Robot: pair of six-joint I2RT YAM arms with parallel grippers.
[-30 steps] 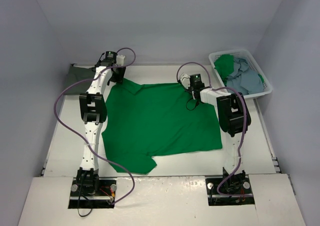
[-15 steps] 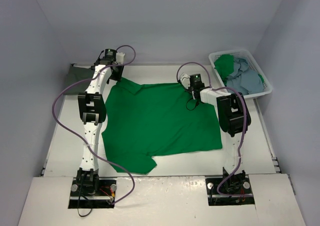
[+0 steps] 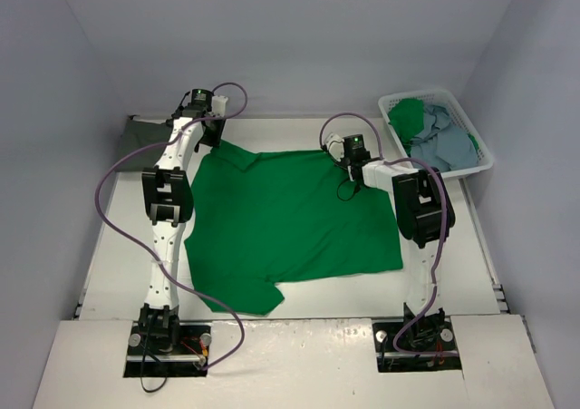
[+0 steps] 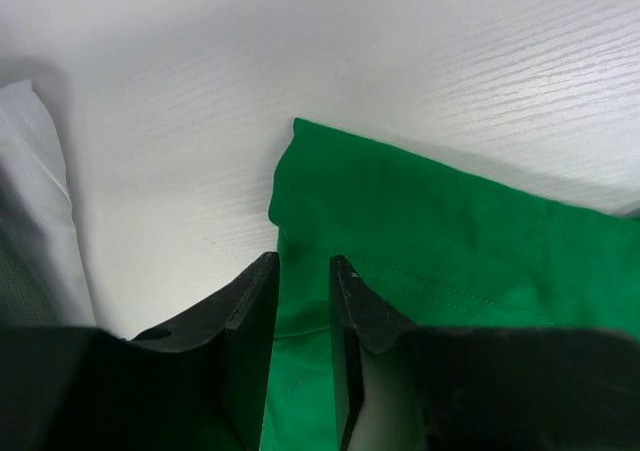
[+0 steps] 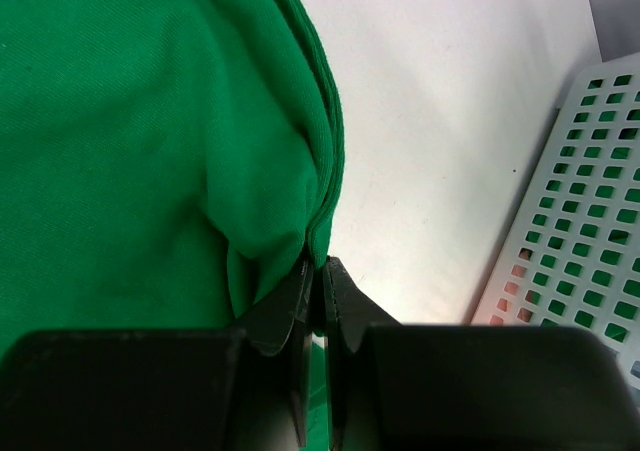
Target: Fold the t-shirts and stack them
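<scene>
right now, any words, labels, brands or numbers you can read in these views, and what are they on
None can be read: the green t-shirt is plain in all three views and the white basket shows no label.
Any marking on the left arm's base or the right arm's base is too small to make out.

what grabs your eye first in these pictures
A big green shirt lies spread across the middle of the table. The right gripper is shut on a pinch of its far right edge, while the left gripper straddles its far left corner, jaws narrowly apart. A white basket at the far right holds more clothes.
</scene>
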